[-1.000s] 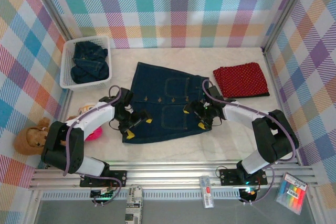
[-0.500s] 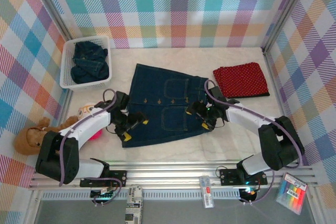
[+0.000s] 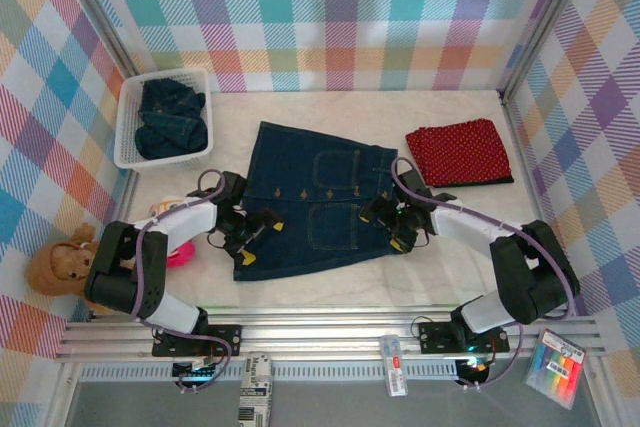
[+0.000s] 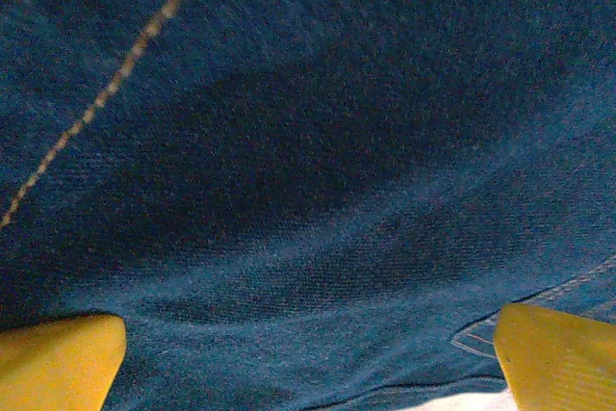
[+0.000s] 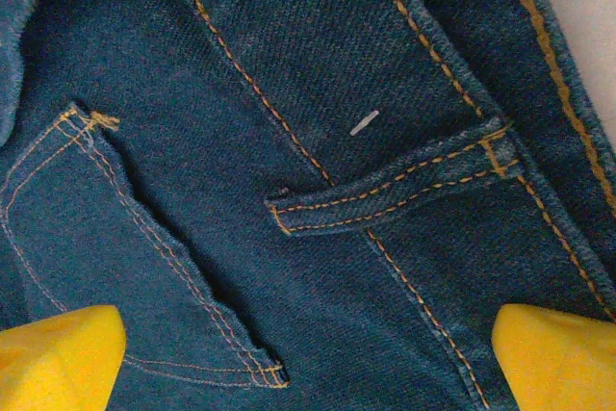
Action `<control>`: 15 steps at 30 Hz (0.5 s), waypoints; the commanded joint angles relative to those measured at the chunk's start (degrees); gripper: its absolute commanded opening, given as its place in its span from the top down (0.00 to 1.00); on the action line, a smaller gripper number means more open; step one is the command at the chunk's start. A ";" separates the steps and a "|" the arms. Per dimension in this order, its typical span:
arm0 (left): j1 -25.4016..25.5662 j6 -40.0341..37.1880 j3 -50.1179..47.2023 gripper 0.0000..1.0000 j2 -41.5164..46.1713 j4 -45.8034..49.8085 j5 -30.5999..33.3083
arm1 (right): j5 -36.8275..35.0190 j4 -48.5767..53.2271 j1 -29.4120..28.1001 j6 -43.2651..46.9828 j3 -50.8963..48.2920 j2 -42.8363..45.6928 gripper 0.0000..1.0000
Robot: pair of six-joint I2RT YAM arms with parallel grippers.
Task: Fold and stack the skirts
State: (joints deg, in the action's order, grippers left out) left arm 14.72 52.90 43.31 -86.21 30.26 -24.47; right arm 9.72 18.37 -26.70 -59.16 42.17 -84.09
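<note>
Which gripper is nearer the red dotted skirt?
Right. The right gripper is over the right edge of the denim skirt, near the red dotted skirt; the left gripper, over the opposite edge.

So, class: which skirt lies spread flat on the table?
The blue denim skirt in the middle. The red dotted skirt is folded; the other denim sits bundled in the basket.

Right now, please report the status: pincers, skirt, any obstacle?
Both open: left pincer over denim skirt left edge, right pincer over its right edge. Skirt flat, unfolded. Nothing lying on it.
</note>
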 commanded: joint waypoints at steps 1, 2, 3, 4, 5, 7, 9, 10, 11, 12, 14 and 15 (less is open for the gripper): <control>-2.72 -2.56 -3.25 0.00 -3.91 -1.35 2.95 | 0.42 -0.69 0.06 -0.85 -1.02 -4.16 0.01; -3.45 -3.61 -3.08 0.00 -3.92 -0.60 3.85 | 0.77 -1.27 0.00 -1.09 -0.57 -4.97 0.01; -4.23 -4.59 -2.92 0.00 -4.03 -0.33 4.38 | 0.99 -2.36 -0.08 -1.36 -0.22 -5.74 0.01; -4.95 -5.51 -2.72 0.00 -4.21 -0.25 4.72 | 1.13 -3.23 -0.24 -1.69 0.03 -6.25 0.01; -5.96 -6.47 -2.38 0.00 -4.60 0.18 5.12 | 1.14 -4.99 -0.64 -2.28 0.42 -6.92 0.01; -7.64 -8.22 -1.41 0.00 -5.83 0.25 4.71 | 1.14 -7.59 -1.47 -3.14 1.52 -8.46 0.01; -9.15 -9.52 0.21 0.00 -7.74 0.68 2.84 | 0.48 -8.65 -2.33 -3.13 3.77 -10.49 0.01; -9.47 -10.06 1.02 0.00 -8.23 1.25 2.72 | -0.05 -8.91 -2.71 -3.07 4.69 -11.17 0.01; -9.53 -10.50 2.13 0.00 -8.38 1.82 2.91 | -0.51 -9.42 -3.04 -2.99 5.44 -11.67 0.01; -9.54 -10.93 2.98 0.00 -8.00 2.44 2.94 | -0.97 -9.58 -3.31 -2.86 6.08 -11.79 0.01; -9.51 -11.38 4.17 0.00 -6.51 3.34 2.97 | -2.62 -9.15 -3.86 -2.63 6.37 -10.94 0.01; -9.53 -11.68 4.74 0.00 -5.44 4.15 3.27 | -3.60 -8.76 -4.05 -2.47 6.02 -10.16 0.01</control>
State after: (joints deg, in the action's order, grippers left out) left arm 6.11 46.28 47.99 -91.22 34.44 -29.65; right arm 10.02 8.58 -29.82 -61.73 49.19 -93.19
